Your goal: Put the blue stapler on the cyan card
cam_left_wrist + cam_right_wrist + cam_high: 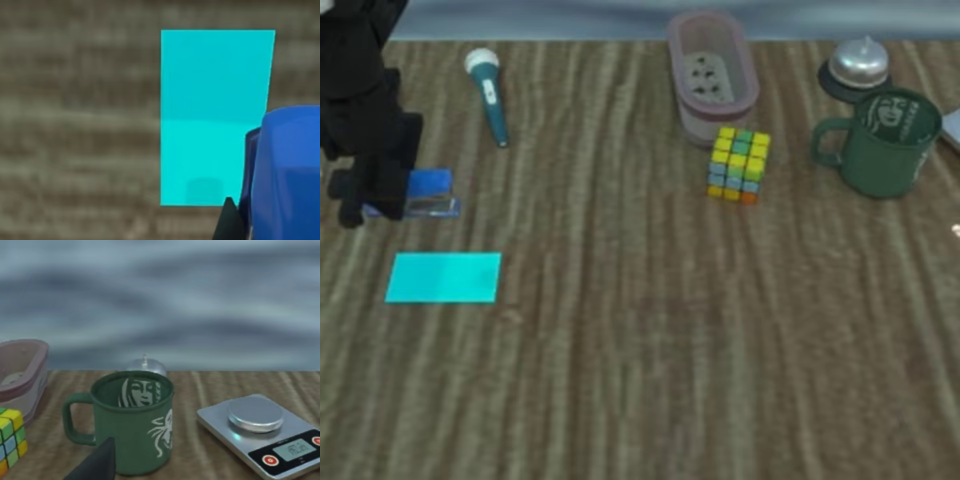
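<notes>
The blue stapler (428,192) is at the table's far left, just behind the cyan card (443,277). My left gripper (388,195) is down over the stapler's left end and shut on it. In the left wrist view the stapler (287,175) looms large, with one dark fingertip (228,220) pressed against its side; the other finger is hidden. The cyan card (215,117) lies flat and bare beyond it. My right arm is parked out of the top view; only one of its fingers (100,462) shows, with nothing held.
A teal-handled toy microphone (488,95) lies behind the stapler. Farther right are a pink tub (712,75), a colour cube (739,164), a green mug (880,140) and a silver bell (858,65). A kitchen scale (260,432) sits beside the mug.
</notes>
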### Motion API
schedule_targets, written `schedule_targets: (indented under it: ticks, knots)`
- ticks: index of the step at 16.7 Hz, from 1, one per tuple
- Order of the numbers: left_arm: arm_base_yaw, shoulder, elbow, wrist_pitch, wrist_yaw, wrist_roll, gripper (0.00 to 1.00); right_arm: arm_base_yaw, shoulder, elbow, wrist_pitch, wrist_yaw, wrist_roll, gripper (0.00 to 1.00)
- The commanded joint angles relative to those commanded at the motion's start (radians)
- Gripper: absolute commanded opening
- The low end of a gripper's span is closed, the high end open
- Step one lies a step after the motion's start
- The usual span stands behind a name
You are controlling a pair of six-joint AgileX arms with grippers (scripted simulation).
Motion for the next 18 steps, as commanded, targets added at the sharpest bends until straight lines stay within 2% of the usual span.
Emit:
schedule_targets:
  ticks: [3,9,14,18]
  knots:
    - [0.001,0.021,-0.056,0.070,0.000,-0.002,0.00,0.000,0.000,0.000,0.000,0.000,0.000,1.00]
    - [-0.003,0.097,-0.232,0.333,0.000,-0.008,0.00,0.000,0.000,0.000,0.000,0.000,0.000,1.00]
    - [-0.004,0.106,-0.250,0.354,0.000,-0.009,0.00,0.000,0.000,0.000,0.000,0.000,0.000,1.00]
    - [-0.004,0.106,-0.250,0.354,0.000,-0.009,0.30,0.000,0.000,0.000,0.000,0.000,0.000,1.00]
